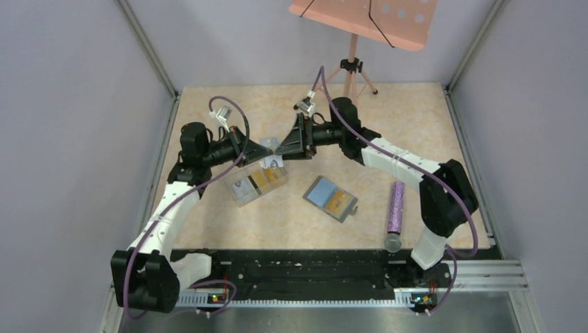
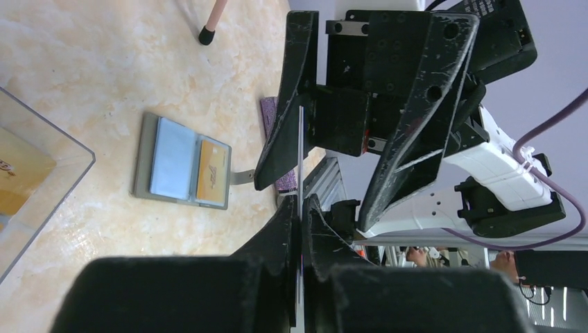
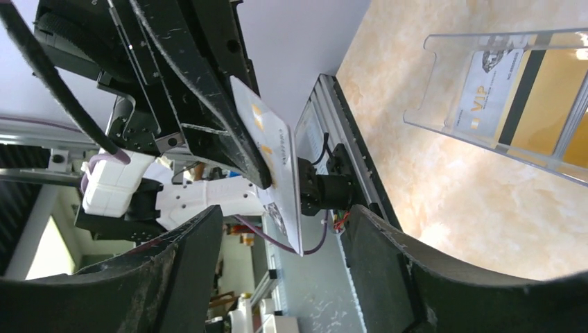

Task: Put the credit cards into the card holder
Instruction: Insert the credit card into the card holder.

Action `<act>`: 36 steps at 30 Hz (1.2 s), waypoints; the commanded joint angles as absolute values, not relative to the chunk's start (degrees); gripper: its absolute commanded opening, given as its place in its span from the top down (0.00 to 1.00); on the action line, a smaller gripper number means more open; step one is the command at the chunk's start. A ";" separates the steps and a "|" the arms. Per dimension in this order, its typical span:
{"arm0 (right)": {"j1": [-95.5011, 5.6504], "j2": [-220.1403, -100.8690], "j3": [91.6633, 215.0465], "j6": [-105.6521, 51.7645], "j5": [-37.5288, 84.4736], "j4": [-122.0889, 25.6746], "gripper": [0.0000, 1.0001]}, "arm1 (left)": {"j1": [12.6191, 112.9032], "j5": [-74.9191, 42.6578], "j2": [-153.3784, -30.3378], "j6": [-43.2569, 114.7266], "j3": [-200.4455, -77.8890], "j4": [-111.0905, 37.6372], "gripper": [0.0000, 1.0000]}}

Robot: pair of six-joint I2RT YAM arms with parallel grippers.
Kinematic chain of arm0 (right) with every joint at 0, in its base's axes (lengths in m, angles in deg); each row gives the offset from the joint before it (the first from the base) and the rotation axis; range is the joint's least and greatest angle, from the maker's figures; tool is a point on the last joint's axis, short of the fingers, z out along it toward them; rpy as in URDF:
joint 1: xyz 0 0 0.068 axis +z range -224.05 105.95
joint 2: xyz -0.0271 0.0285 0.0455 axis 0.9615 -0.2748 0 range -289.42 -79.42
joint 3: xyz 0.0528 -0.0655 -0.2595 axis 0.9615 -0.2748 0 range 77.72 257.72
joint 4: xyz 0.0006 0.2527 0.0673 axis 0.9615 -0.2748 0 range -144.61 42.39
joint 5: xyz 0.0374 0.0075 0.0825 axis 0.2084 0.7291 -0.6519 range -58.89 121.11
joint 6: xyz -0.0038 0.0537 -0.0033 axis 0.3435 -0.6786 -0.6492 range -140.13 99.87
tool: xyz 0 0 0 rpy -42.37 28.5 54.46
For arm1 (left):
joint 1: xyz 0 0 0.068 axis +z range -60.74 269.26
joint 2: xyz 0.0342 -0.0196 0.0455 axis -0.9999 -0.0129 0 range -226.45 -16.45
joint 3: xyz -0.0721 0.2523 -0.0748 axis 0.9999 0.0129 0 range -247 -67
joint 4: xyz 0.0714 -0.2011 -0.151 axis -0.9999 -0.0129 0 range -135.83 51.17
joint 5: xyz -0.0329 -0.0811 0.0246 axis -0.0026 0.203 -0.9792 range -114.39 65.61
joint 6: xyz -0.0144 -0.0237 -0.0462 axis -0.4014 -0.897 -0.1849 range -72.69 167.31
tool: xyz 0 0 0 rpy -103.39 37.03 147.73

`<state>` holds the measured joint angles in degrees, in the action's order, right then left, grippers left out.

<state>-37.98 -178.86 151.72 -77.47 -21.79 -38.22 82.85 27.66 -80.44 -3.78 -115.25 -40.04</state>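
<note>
My left gripper (image 2: 301, 202) is shut on a whitish credit card (image 3: 276, 173), which shows edge-on (image 2: 300, 149) in the left wrist view. My right gripper (image 3: 284, 216) faces it, open, with its fingers (image 2: 288, 104) on either side of the card and apart from it. In the top view both grippers, left (image 1: 269, 148) and right (image 1: 283, 147), meet tip to tip above a clear box (image 1: 258, 182). The card holder (image 1: 331, 198) lies open flat on the table to their right, with a pale blue and an orange card (image 2: 211, 173) in its pockets.
The clear plastic box (image 3: 509, 104) holds more orange and yellow cards. A purple glittery tube (image 1: 396, 208) lies right of the card holder. A pink music stand (image 1: 364, 21) on a tripod stands at the back. Walls close in both sides.
</note>
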 commanded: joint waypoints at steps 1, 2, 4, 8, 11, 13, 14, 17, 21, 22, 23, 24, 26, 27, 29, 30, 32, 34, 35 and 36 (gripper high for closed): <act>-38.56 -174.98 153.39 -73.97 -20.29 -38.92 0.32 | 82.67 28.70 -78.40 -3.93 -115.13 -37.70 1.00; -38.55 -175.23 153.44 -74.41 -20.88 -38.38 0.33 | 82.67 28.96 -78.35 -4.28 -115.02 -37.24 1.00; -38.59 -175.94 153.08 -75.97 -22.03 -36.38 0.39 | 82.67 29.34 -78.32 -5.05 -114.62 -36.15 1.00; -38.54 -176.92 150.73 -82.41 -24.27 -26.23 0.57 | 82.67 29.66 -78.11 -5.94 -114.31 -34.88 1.00; -38.58 -177.70 150.50 -84.43 -25.18 -23.38 0.67 | 82.67 29.79 -78.29 -6.12 -114.12 -34.63 1.00; -38.55 -177.94 150.57 -84.83 -25.51 -22.69 0.73 | 82.67 29.99 -78.50 -6.20 -114.06 -34.70 1.00; -38.54 -178.07 150.58 -85.04 -25.70 -22.40 0.79 | 82.67 30.03 -78.50 -6.21 -113.97 -34.69 0.99; -38.54 -178.31 150.50 -85.57 -26.28 -21.68 0.95 | 82.67 29.97 -78.72 -6.12 -113.94 -34.87 0.90; -38.53 -178.30 150.39 -86.17 -26.44 -20.80 1.00 | 82.64 29.04 -78.99 -4.53 -114.34 -37.50 0.86; -38.54 -178.24 150.48 -86.25 -26.49 -20.67 1.00 | 82.59 28.72 -79.09 -3.55 -114.54 -38.40 0.85; -38.54 -178.15 150.56 -86.31 -26.47 -20.60 1.00 | 82.60 28.24 -79.19 -2.62 -114.81 -40.85 0.84; -38.54 -178.07 150.73 -86.20 -26.43 -20.80 1.00 | 82.58 27.91 -79.24 -1.74 -115.07 -42.83 0.82; -38.58 -177.79 151.29 -84.94 -26.02 -23.35 1.00 | 82.58 27.28 -79.39 -0.01 -115.57 -45.35 0.73; -38.57 -177.64 151.75 -83.73 -25.57 -25.44 1.00 | 82.58 26.96 -79.40 0.94 -115.85 -46.58 0.69; -38.55 -177.24 152.93 -80.55 -24.38 -30.59 1.00 | 82.58 26.29 -79.39 2.28 -116.27 -48.75 0.64; -38.55 -177.07 153.70 -78.76 -23.69 -33.40 1.00 | 82.58 26.04 -79.39 2.74 -116.38 -49.44 0.62; -38.48 -176.81 155.77 -74.39 -21.90 -40.66 1.00 | 82.58 25.61 -79.38 3.09 -116.39 -50.05 0.62; -38.46 -176.45 157.08 -71.79 -20.53 -44.32 1.00 | 82.58 25.61 -79.53 2.83 -116.08 -49.64 0.62; -38.41 -176.45 157.22 -71.58 -20.20 -44.73 1.00 | 82.58 25.61 -79.66 2.76 -116.01 -49.49 0.63; -38.43 -176.47 157.18 -71.48 -20.07 -44.79 1.00 | 82.58 25.54 -79.77 2.75 -116.00 -49.47 0.63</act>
